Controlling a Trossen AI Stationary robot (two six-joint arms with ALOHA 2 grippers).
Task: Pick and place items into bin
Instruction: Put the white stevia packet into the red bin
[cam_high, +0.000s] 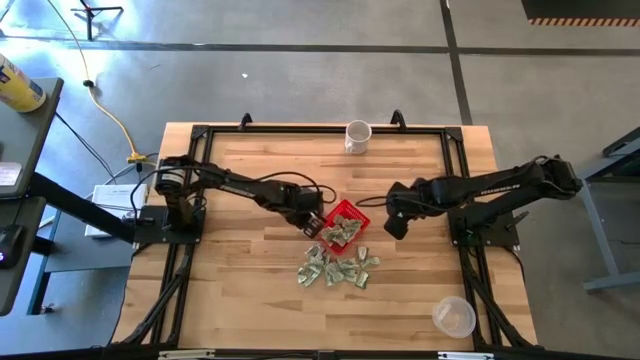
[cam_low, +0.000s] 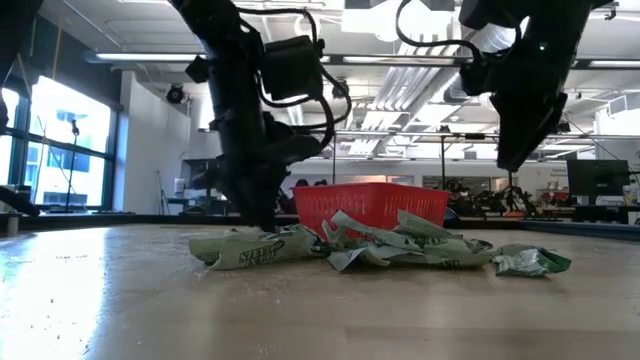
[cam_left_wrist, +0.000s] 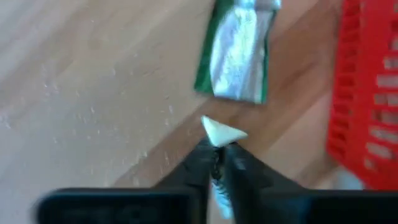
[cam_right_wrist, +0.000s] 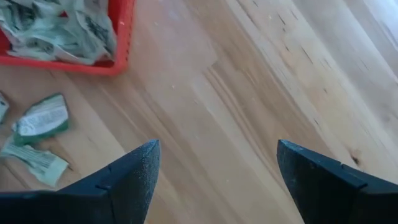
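Note:
The red basket (cam_high: 347, 213) sits at the table's middle with several crumpled green-and-white paper pieces (cam_high: 340, 232) inside. More pieces (cam_high: 335, 268) lie in a loose heap on the wood on the basket's near side, and they also show in the low view (cam_low: 380, 248). My left gripper (cam_high: 312, 224) is low at the basket's left side, shut on a small pale piece (cam_left_wrist: 221, 132). One more piece (cam_left_wrist: 239, 51) lies flat on the wood just beyond it. My right gripper (cam_right_wrist: 217, 171) hangs open above bare wood to the right of the basket (cam_right_wrist: 122, 37). My left gripper pinches a small pale paper piece between its two shut fingertips. A white corner (cam_left_wrist: 222, 132) of the piece sticks out past the tips. The fingers come from above, slanting down toward the table. Whether the piece still touches the wood cannot be told.
A white mug (cam_high: 357, 136) stands near the far edge and a clear plastic cup (cam_high: 454, 317) near the right near corner. Black frame rails (cam_high: 320, 128) run around the tabletop. Bare wood lies to the left of the heap and between the basket and the mug.

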